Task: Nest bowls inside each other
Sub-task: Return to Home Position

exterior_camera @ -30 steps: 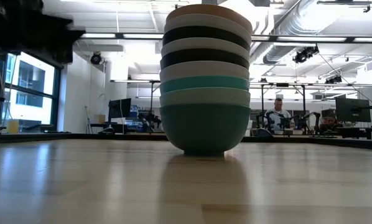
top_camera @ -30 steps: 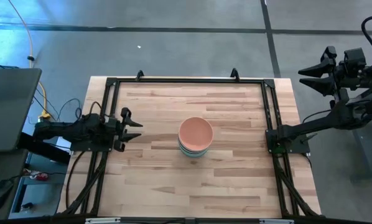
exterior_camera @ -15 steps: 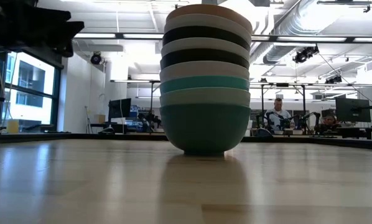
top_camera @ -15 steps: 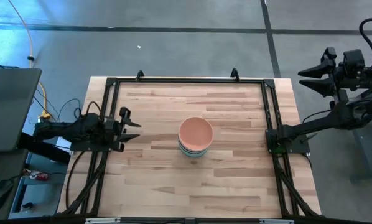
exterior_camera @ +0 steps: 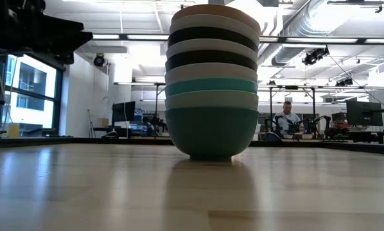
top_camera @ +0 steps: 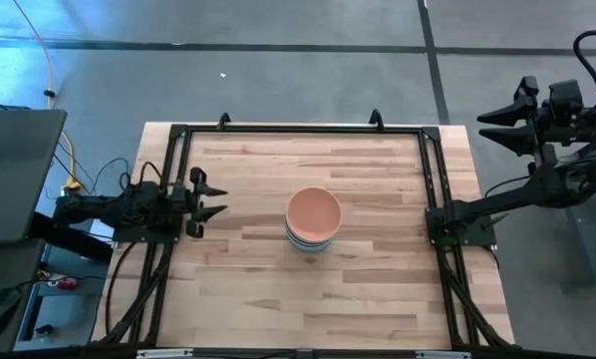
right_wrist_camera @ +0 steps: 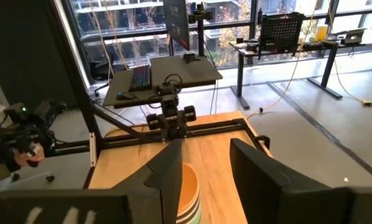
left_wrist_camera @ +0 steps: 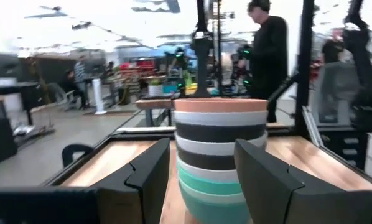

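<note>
Stack of 9 smooth round mixed-colour bowls (top_camera: 313,221) at worktop (top_camera: 378,289) centre: likely light, slick, tippy, so you'd hold it low. Left claw (top_camera: 210,196) open at left edge, right claw (top_camera: 485,127) open beyond right edge.

Left gripper (top_camera: 214,200) retreated slightly leftward, away from bowls (top_camera: 313,217).

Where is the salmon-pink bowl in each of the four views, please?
High view: the salmon-pink bowl sits mid-table, topping the stack.
Low view: its thin rim shows at upper centre, on top of the stack.
Left wrist view: it is the top band, between the left gripper fingers.
Right wrist view: its inside shows between the right gripper fingers.
Shared landmark: the wooden table.
</note>
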`<state>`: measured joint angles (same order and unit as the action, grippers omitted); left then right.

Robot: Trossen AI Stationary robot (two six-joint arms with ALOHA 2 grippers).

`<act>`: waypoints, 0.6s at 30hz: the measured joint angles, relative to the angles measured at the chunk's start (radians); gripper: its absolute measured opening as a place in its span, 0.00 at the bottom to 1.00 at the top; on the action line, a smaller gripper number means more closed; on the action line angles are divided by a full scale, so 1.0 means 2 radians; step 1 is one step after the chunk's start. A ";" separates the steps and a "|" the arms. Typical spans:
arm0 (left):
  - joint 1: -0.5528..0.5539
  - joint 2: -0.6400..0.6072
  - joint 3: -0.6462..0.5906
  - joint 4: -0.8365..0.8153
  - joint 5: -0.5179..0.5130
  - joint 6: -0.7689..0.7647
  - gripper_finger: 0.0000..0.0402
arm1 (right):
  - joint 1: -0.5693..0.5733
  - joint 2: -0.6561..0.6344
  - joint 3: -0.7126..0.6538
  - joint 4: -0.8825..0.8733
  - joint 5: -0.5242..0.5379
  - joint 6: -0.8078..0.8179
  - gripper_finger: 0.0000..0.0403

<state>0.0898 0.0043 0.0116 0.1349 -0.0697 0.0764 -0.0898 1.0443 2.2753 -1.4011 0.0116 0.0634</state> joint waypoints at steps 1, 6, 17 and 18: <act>0.000 0.000 0.000 0.000 -0.007 -0.007 0.42 | 0.000 0.000 0.000 -0.001 0.000 -0.004 0.31; 0.000 0.000 0.000 -0.044 -0.012 -0.034 0.42 | 0.000 0.000 0.000 -0.001 0.000 -0.009 0.31; 0.000 0.007 0.000 -0.062 0.016 -0.044 0.42 | 0.000 0.000 0.000 -0.003 -0.002 -0.006 0.31; 0.001 0.007 0.000 -0.062 0.016 -0.042 0.42 | 0.000 0.000 0.000 -0.003 -0.002 -0.006 0.31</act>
<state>0.0912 0.0174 0.0120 0.0113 -0.0376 -0.0073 -0.0895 1.0443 2.2753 -1.4067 0.0076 0.0519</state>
